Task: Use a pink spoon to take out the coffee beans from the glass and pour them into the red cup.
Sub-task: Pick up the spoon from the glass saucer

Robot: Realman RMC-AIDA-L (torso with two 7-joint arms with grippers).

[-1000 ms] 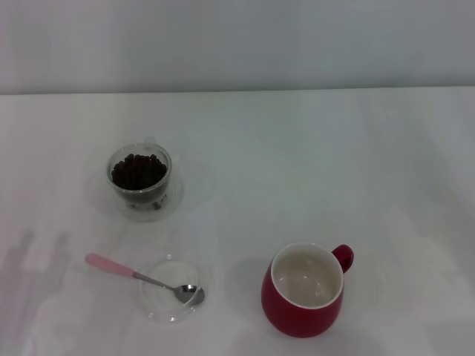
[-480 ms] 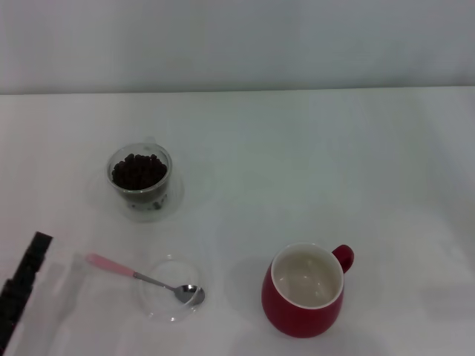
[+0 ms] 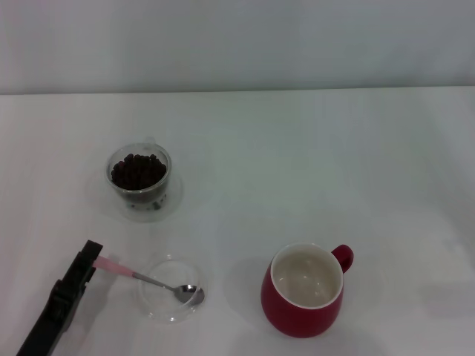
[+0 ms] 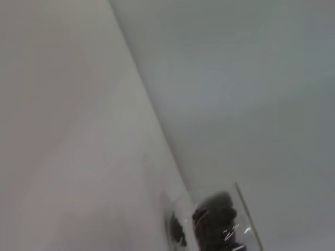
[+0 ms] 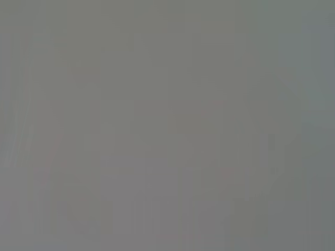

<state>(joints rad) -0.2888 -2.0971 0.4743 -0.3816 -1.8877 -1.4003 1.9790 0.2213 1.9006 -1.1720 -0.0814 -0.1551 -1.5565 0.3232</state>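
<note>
The pink spoon point(image 3: 141, 277) lies at the front left, its metal bowl resting in a flat clear dish and its pink handle pointing left. My left gripper point(image 3: 87, 256) reaches in from the lower left as a black bar, and its tip is at the end of the spoon's handle. The glass point(image 3: 139, 180) holding the coffee beans point(image 3: 138, 170) stands behind the spoon. The glass also shows in the left wrist view point(image 4: 214, 225). The red cup point(image 3: 303, 291) stands at the front right, handle to the right, with a cream inside. My right gripper is out of view.
The flat clear round dish point(image 3: 165, 310) lies under the spoon's bowl. The white table point(image 3: 312, 163) ends at a pale wall at the back. The right wrist view is a blank grey.
My left gripper has come into view from the lower left and moved right and forward up to the spoon's handle end. The spoon, glass and cup have not moved.
</note>
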